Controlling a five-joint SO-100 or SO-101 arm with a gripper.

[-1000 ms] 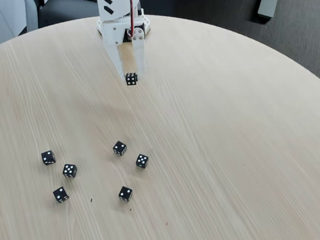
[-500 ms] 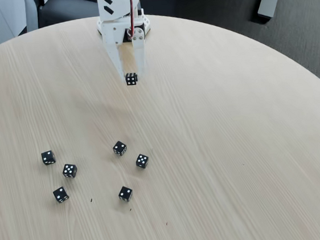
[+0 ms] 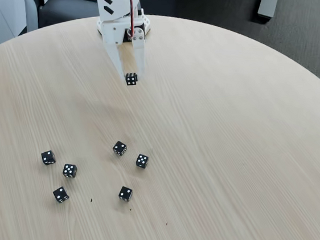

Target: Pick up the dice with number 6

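Seen from a fixed view above a round, pale wooden table [image 3: 237,146], with dark floor beyond its far edge.

Left to right along the near part of the table: a first black die [image 3: 48,158], farthest left; a second die [image 3: 60,194], nearer and slightly right; a third die [image 3: 69,171], just between those two in depth. Well apart from that trio, a further group: a fourth die [image 3: 120,148], a fifth die [image 3: 125,193] nearer the camera, and a sixth die [image 3: 142,161], rightmost of the loose ones. All black with white pips (top faces with two or five pips as far as could be read).

Farther back, near the table's far edge and right of the left trio: the white arm [image 3: 120,12], reaching toward the camera, red wiring on its upper body. The gripper [image 3: 131,76] pointed down and forward, its two white fingers [image 3: 140,56] drawn in and clamped on the dice with number 6 [image 3: 131,79]. That die held at the fingertips, pips crowded in two rows on the visible face, far from every loose die. Whether lifted clear of the wood or touching it: could not be told.
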